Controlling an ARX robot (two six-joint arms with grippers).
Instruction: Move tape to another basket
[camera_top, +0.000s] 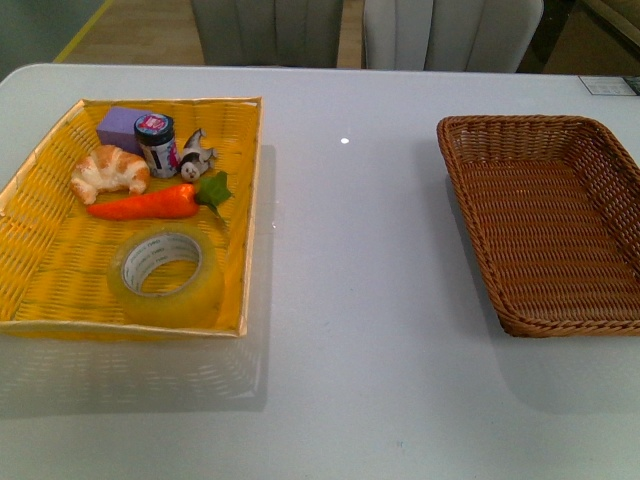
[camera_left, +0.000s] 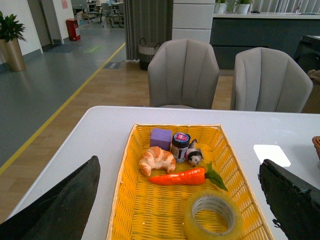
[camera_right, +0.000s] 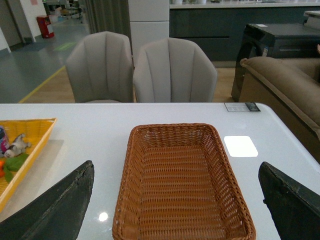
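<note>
We find the tape (camera_top: 190, 295) in the tray (camera_top: 50, 270), left on the table (camera_top: 350, 330), before the carrot (camera_top: 145, 205). The basket (camera_top: 545, 220) sits well apart to the right.

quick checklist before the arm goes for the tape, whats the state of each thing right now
1. Wide roll of translucent yellowish packing tape lies flat in the bright yellow woven tray, nothing on top of it: ok.
2. Room around the tape: the orange toy carrot lies close beside it; whether they touch: cannot tell.
3. Left gripper open, holding nothing: ok.
4. Right gripper open, holding nothing: ok.
5. Dark brown wicker rectangular basket has nothing in it: ok.
</note>
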